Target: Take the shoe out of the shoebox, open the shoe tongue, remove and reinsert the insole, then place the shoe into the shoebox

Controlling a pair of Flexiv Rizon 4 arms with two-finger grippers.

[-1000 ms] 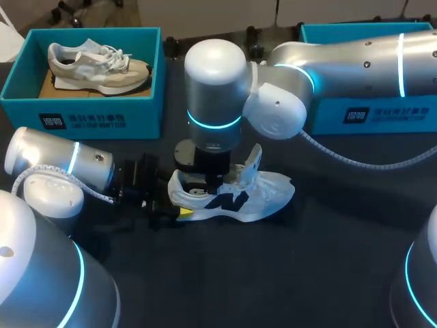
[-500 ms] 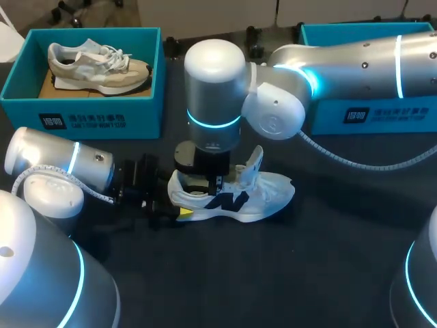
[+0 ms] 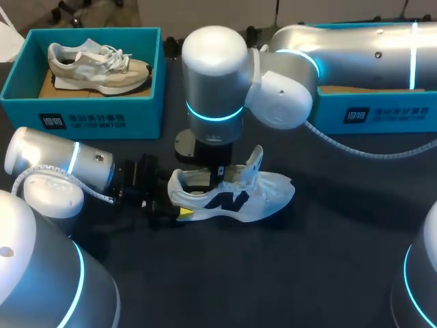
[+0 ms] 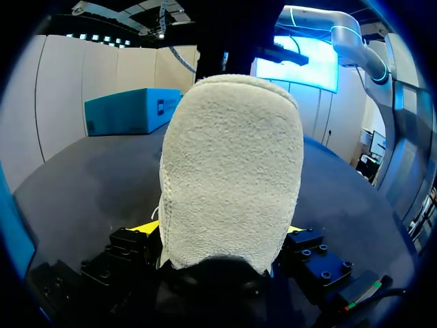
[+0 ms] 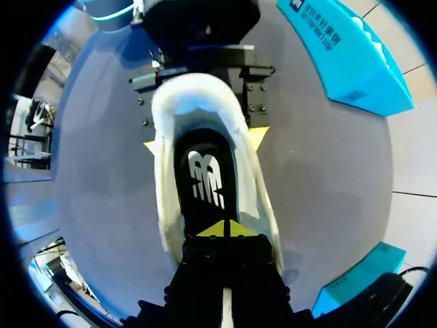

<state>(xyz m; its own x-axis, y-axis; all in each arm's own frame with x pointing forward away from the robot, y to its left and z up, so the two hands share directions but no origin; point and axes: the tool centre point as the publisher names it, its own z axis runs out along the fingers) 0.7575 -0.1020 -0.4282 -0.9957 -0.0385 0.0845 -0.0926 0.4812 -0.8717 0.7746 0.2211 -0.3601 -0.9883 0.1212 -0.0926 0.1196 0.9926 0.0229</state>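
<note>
A white shoe [image 3: 263,195] with a dark side mark lies on the black table, toe to the right and tongue standing up. My left gripper [image 3: 179,210] grips its heel [image 4: 232,171] from both sides; its yellow fingertips [image 5: 258,137] press against the heel's flanks. My right gripper [image 3: 218,174] comes straight down into the shoe's opening. Its two yellow tips [image 5: 225,229] are pressed together above the middle of the black insole [image 5: 205,178], which lies inside the shoe [image 5: 164,198].
A teal shoebox [image 3: 82,113] at the back left holds a beige shoe [image 3: 99,65]. A second teal shoebox [image 3: 382,113] stands at the back right, mostly hidden by my right arm. A cable [image 3: 355,162] trails over the table beside it.
My right gripper closed inside the shoe, then the right arm rose a little. The shoe and the left gripper stayed put.
</note>
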